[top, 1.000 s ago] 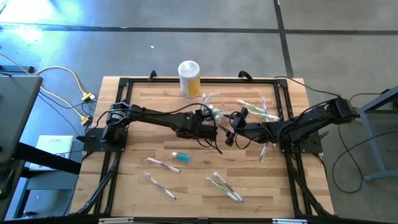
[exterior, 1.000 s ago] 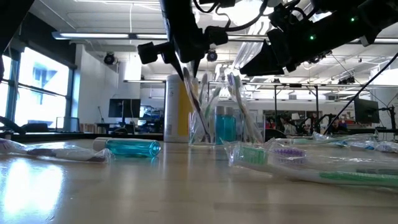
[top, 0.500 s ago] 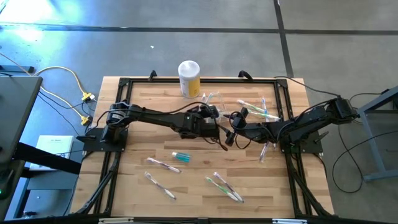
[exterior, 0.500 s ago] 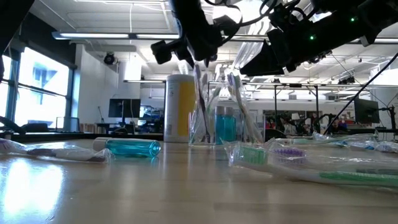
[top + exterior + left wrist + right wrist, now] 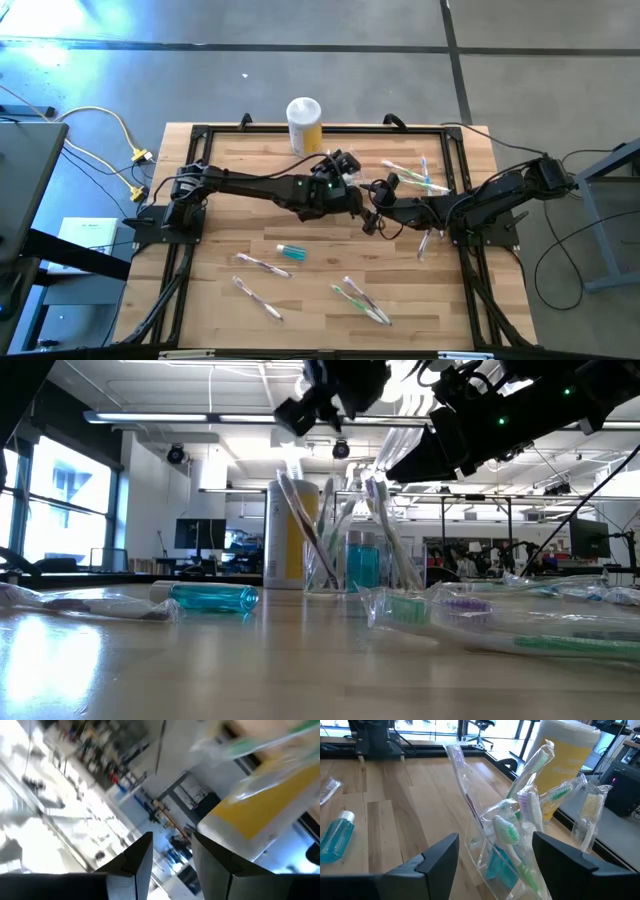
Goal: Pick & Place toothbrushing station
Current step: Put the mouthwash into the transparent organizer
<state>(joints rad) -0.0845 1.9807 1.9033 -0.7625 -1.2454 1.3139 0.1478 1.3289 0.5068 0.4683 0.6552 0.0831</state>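
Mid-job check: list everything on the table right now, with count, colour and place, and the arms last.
toothbrushing station: one, clear plastic, far-centre of the table beside the canister, holding several wrapped brushes and a small blue bottle.
yellow canister: one, yellow with white lid, far edge, upright.
blue bottle: one, teal with white cap, lying at centre.
wrapped toothbrushes: several loose, clear wrappers with green, purple or pale heads; near side, plus a group at the far right.
table: one, pale wood with black frame.
left gripper: fingers apart, empty, raised above the station.
right gripper: fingers open, just short of the station.
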